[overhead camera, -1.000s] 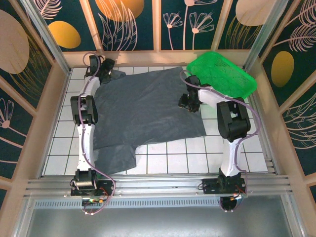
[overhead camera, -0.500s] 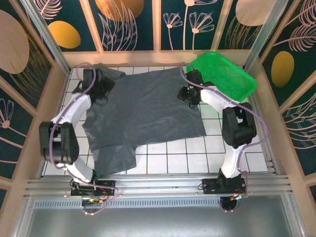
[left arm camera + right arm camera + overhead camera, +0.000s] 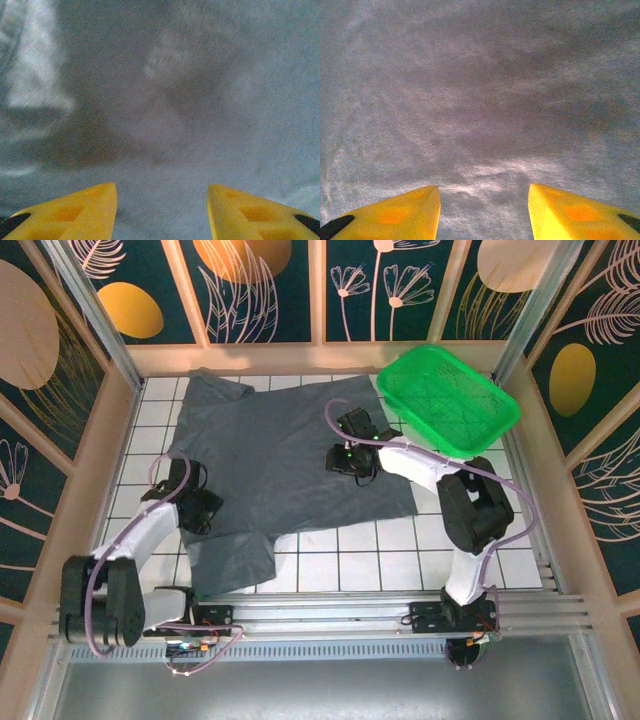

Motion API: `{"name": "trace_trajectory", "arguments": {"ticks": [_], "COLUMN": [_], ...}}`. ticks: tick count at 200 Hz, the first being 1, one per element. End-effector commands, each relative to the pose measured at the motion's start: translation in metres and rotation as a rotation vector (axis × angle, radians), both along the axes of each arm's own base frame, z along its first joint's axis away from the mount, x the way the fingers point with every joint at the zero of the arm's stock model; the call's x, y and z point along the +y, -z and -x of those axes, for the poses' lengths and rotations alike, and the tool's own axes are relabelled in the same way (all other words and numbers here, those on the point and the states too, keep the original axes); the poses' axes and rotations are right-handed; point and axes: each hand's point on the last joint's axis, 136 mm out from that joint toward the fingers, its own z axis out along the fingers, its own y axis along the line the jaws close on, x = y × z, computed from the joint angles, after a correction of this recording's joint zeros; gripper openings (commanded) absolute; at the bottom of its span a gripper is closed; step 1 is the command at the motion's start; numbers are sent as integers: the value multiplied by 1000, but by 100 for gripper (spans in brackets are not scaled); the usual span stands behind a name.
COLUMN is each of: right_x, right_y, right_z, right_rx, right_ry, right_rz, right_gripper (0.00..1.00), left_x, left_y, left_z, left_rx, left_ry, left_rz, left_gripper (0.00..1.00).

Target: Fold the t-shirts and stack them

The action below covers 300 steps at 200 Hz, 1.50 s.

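The dark slate-grey t-shirt [image 3: 285, 475] lies spread flat on the white tiled floor, one sleeve at the far left corner and another part reaching toward the near left. My left gripper [image 3: 203, 510] hovers low over the shirt's left side. In its wrist view its yellow fingers [image 3: 85, 210] stand apart with only blurred grey cloth [image 3: 175, 100] below, so it is open. My right gripper [image 3: 347, 456] sits over the shirt's middle right. It is open too, its yellow fingers [image 3: 570, 212] apart above wrinkled cloth [image 3: 470, 100].
A green mesh basket [image 3: 493, 390] stands at the far right corner, close to the right arm's forearm. Wooden walls and metal posts fence the floor. Bare tiles [image 3: 400, 550] lie near the front right of the shirt.
The left arm swung back from the far left corner to the shirt's near-left side, leaving the sleeve lying flat. The right gripper slid left from the shirt's right edge toward its middle.
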Motion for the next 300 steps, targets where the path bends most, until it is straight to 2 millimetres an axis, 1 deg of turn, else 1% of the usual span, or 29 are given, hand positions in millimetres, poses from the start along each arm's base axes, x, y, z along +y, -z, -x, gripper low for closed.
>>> {"name": "trace_trajectory", "arguments": {"ticks": [1,10,24,27,35,45,50,54,66,73,75,77,95,115,130,143,156,165,174,184,191,203,208,225,232,244,267,286,300], "right_x": [-5,-6,-5,-15,-20,-25,-27,-30,-36,-39,-40,-40,-48,-52,-53,-49,-41,-35,-30,-27,-26,-27,-28,-32,-33,-32,-28,-29,-32], "right_y": [4,8,17,19,23,31,35,41,54,60,61,63,72,76,74,62,42,25,6,-16,-28,-44,-50,-56,-58,-60,-60,-51,-44], "right_z": [-20,-23,-26,-33,-38,-42,-44,-45,-47,-49,-50,-50,-60,-75,-90,-102,-110,-114,-114,-111,-105,-95,-90,-69,-60,-45,-17,3,15], "right_rx": [-9,5,26,30,39,59,72,86,122,140,144,149,173,179,170,133,81,38,-1,-43,-61,-84,-89,-74,-63,-49,-28,7,26], "right_ry": [50,50,47,73,90,106,114,122,142,153,157,158,181,193,190,164,123,96,76,64,62,66,70,89,94,95,83,84,89], "right_rz": [-17,-10,8,9,8,9,12,19,32,39,39,42,52,58,51,37,29,22,14,5,2,-12,-25,-64,-81,-108,-130,-150,-154], "right_gripper": [50,50,50,50,50,50,50,50,50,50,50,50,50,50,50,50,51,52,53,54,54,54,54,54,54,54,54,54,54], "left_x": [7,8,12,14,16,20,23,24,28,29,29,30,29,29,30,34,43,50,56,57,55,44,38,22,21,28,34,28,21], "left_y": [-17,-13,-2,2,8,19,21,32,45,57,54,54,60,55,43,24,-1,-18,-30,-38,-41,-35,-25,-1,5,12,12,25,35], "left_z": [-56,-70,-83,-85,-91,-95,-99,-98,-103,-101,-109,-112,-132,-162,-182,-192,-190,-181,-163,-134,-111,-69,-45,19,41,76,109,123,127], "left_rx": [-111,-112,-87,-80,-71,-52,-54,-24,2,29,14,11,1,-36,-68,-90,-103,-103,-84,-58,-50,-25,2,70,90,138,130,136,162], "left_ry": [-27,-24,-17,-15,-7,7,13,21,43,57,61,64,109,160,182,184,172,159,140,118,97,59,48,-11,-52,-140,-285,-349,-350], "left_rz": [-19,-15,-13,-13,-16,-21,-23,-24,-19,-12,-12,-11,4,3,-9,-39,-96,-141,-176,-191,-185,-147,-129,-68,-52,-66,-48,17,52], "left_gripper": [50,50,51,51,51,51,51,51,51,51,51,51,51,53,56,58,62,65,66,65,64,62,61,60,60,58,53,52,55]}}
